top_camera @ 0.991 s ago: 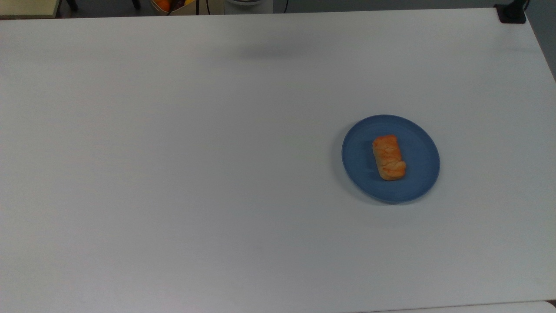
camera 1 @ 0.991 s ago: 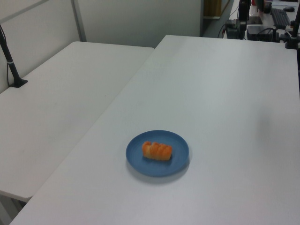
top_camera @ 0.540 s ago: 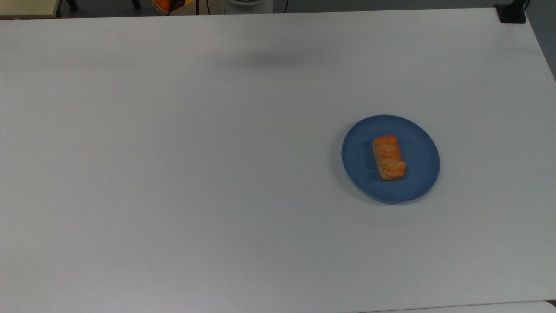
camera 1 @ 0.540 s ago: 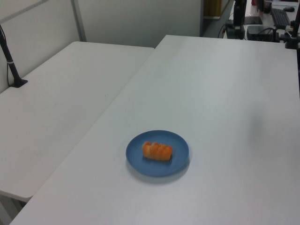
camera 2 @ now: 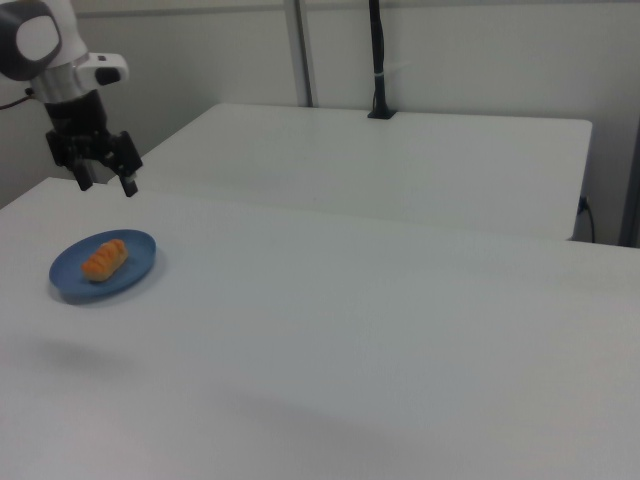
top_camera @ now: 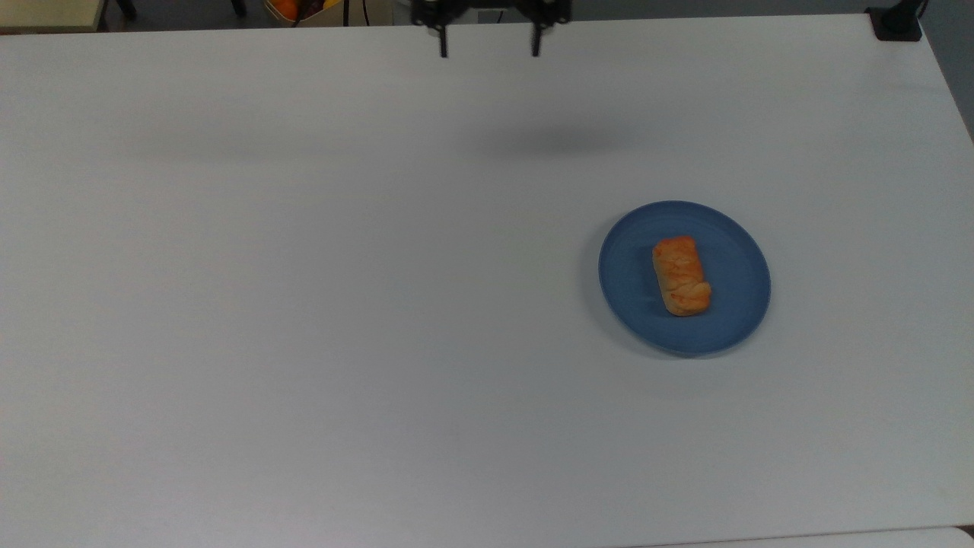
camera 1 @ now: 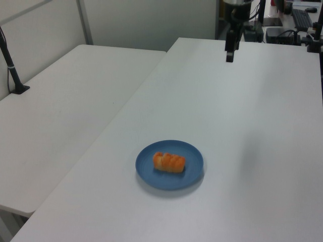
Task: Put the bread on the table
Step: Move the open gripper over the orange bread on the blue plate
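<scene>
I see the small golden-orange ridged bread roll (top_camera: pixel 681 275) lying on the round blue plate (top_camera: pixel 730 312) on the plain white tabletop (top_camera: pixel 304 304), well apart from my black two-finger gripper (top_camera: pixel 489 52), which hangs spread wide, holding nothing

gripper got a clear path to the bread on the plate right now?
Probably yes. The gripper hangs open above the table's far edge in the top view, well apart from the bread, which lies uncovered on the blue plate with nothing between them.

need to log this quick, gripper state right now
Gripper: open, holding nothing, up in the air away from the bread on the blue plate.
</scene>
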Controlling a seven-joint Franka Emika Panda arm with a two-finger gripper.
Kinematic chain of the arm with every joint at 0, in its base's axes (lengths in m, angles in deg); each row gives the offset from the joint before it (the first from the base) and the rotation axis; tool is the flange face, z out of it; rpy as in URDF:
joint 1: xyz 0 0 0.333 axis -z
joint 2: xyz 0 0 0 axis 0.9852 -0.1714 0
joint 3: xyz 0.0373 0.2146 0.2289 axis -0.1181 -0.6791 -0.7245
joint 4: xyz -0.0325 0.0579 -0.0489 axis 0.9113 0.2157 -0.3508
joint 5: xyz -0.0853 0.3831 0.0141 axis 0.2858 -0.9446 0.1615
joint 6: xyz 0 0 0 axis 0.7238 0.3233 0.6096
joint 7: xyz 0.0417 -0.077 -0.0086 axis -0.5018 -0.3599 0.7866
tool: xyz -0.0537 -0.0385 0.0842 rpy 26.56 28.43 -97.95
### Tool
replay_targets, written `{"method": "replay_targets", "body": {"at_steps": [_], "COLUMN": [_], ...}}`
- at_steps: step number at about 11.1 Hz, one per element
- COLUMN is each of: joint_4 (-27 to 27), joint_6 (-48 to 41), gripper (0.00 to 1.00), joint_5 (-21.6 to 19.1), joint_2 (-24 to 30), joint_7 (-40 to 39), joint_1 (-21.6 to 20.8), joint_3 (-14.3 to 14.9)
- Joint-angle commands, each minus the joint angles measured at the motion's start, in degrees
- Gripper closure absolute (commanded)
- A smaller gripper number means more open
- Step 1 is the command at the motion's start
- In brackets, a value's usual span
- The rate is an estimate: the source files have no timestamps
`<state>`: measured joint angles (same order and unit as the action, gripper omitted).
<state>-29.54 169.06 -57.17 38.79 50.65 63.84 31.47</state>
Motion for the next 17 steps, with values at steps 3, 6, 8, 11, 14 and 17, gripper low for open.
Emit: {"method": "replay_targets", "body": {"at_steps": [3,6,8,11,14,17], "joint_4": [0.4,0.5,0.6,1.9,4.1,8.0], "joint_6": [13.9,20.4,25.9,30.8,32.5,32.7], "gripper": [0.00,0.00,0.00,0.00,0.00,0.00], "joint_5": [-0.3,0.3,1.6,4.0,6.6,7.9], "joint_2": [-5.8,-10.1,-13.6,-18.7,-23.9,-29.7], "joint_7": [9.4,9.4,9.4,9.8,15.8,21.6], "joint_1": [-10.1,-13.1,-15.0,-15.9,-16.0,-16.3], "joint_3": [0.5,0.6,0.6,0.6,0.6,0.6]}}
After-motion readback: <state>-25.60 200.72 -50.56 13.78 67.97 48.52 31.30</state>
